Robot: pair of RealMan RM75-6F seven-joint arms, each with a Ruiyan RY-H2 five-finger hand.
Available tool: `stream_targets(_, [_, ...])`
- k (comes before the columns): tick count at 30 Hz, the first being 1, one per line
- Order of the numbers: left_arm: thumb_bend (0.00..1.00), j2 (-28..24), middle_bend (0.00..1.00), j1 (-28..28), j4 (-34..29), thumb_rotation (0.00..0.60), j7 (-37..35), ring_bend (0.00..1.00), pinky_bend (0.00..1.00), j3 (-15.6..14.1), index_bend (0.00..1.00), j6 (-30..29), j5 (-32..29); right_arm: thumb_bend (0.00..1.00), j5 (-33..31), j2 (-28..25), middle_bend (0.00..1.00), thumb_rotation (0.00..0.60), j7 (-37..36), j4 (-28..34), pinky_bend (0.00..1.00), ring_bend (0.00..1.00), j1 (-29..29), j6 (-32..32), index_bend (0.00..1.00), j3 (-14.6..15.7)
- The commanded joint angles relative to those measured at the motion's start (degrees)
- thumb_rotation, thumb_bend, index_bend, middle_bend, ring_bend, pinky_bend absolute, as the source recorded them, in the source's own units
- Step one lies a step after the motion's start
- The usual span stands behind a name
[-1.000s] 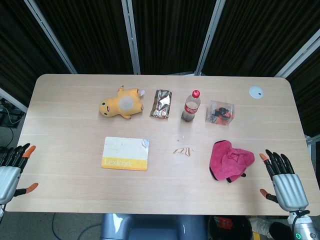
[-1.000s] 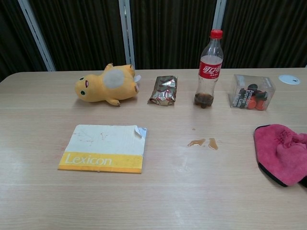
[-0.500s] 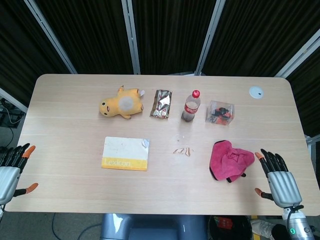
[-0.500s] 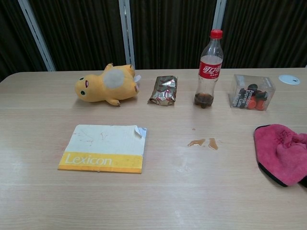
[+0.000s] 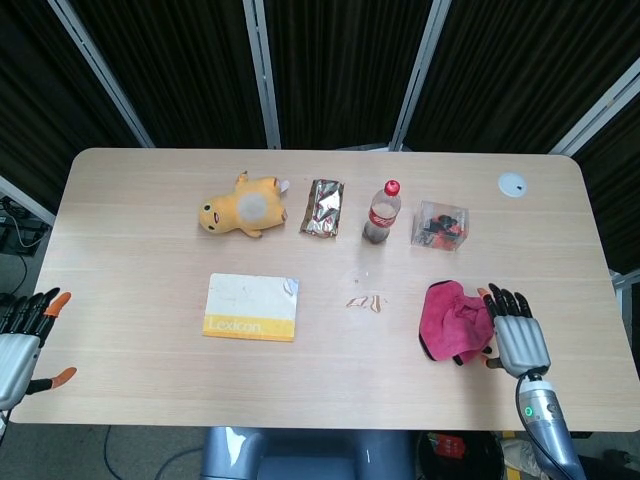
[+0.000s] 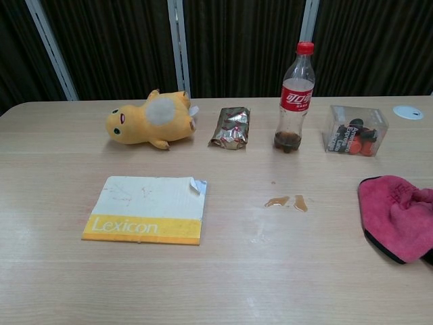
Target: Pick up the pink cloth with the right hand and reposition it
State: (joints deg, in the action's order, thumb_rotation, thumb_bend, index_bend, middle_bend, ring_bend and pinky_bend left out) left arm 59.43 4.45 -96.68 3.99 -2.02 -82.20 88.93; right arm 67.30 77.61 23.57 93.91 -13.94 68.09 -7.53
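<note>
The pink cloth (image 5: 452, 320) lies crumpled on the table at the right, and the chest view cuts it off at the right edge (image 6: 396, 213). My right hand (image 5: 513, 334) hovers over the cloth's right edge with its fingers spread, holding nothing; I cannot tell whether it touches the cloth. My left hand (image 5: 22, 340) hangs off the table's left front corner, fingers apart and empty. Neither hand shows in the chest view.
A yellow plush toy (image 5: 243, 207), a foil packet (image 5: 323, 207), a cola bottle (image 5: 381, 212) and a clear box (image 5: 442, 226) stand in a row at the back. A Lexicon book (image 5: 252, 307) lies front left. Small spill marks (image 5: 364, 301) sit left of the cloth.
My right hand has moved left and forward from near the table's right edge to the cloth's right side. The cloth and my left hand have not moved.
</note>
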Motion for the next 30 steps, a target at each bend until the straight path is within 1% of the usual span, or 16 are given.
stream_targets(1, [0.03,-0.04,0.00,0.02,-0.02,0.600,-0.07,0.00,0.00,-0.03,0.06,0.07,0.01,0.00,-3.98,2.56,0.00,0.600,0.55,-2.05,0.04,0.00,-1.24,-0.70,0.06,-1.96])
stream_targets(6, [0.03,-0.08,0.00,0.04,-0.18,0.600,-0.20,0.00,0.00,-0.01,0.06,0.29,-0.29,0.03,-8.30,4.29,0.00,0.600,0.38,-3.97,0.04,0.00,-1.95,-1.40,0.06,-3.18])
stream_targets(11, [0.03,-0.04,0.00,0.12,-0.28,0.600,0.15,0.00,0.00,-0.02,0.06,0.47,-0.36,0.04,-10.57,5.01,0.00,0.600,2.88,-4.62,0.04,0.00,-2.01,-2.02,0.06,-1.21])
stream_targets(16, [0.03,-0.02,0.00,0.03,-0.36,0.600,0.34,0.00,0.00,-0.04,0.06,0.38,-0.44,0.04,-11.15,6.36,0.00,0.600,2.78,-5.47,0.04,0.00,-2.34,-2.02,0.06,-0.71])
stream_targets(22, [0.03,0.01,0.00,0.06,-0.47,0.600,0.33,0.00,0.00,0.02,0.06,0.56,-0.71,0.05,-11.28,8.93,0.00,0.600,0.84,-8.40,0.04,0.00,-3.30,-2.00,0.06,-1.65])
stream_targets(27, [0.03,-0.01,0.00,0.11,-0.57,0.600,0.32,0.00,0.00,0.01,0.06,0.79,-0.91,0.13,-12.20,10.71,0.00,0.600,0.50,-10.75,0.04,0.00,-4.29,-2.65,0.06,-2.41])
stream_targets(30, [0.03,-0.04,0.00,0.12,-0.63,0.600,0.29,0.00,0.00,0.01,0.06,0.87,-0.99,0.18,-14.20,12.03,0.00,0.600,1.26,-12.89,0.04,0.00,-5.34,-3.82,0.08,-3.12])
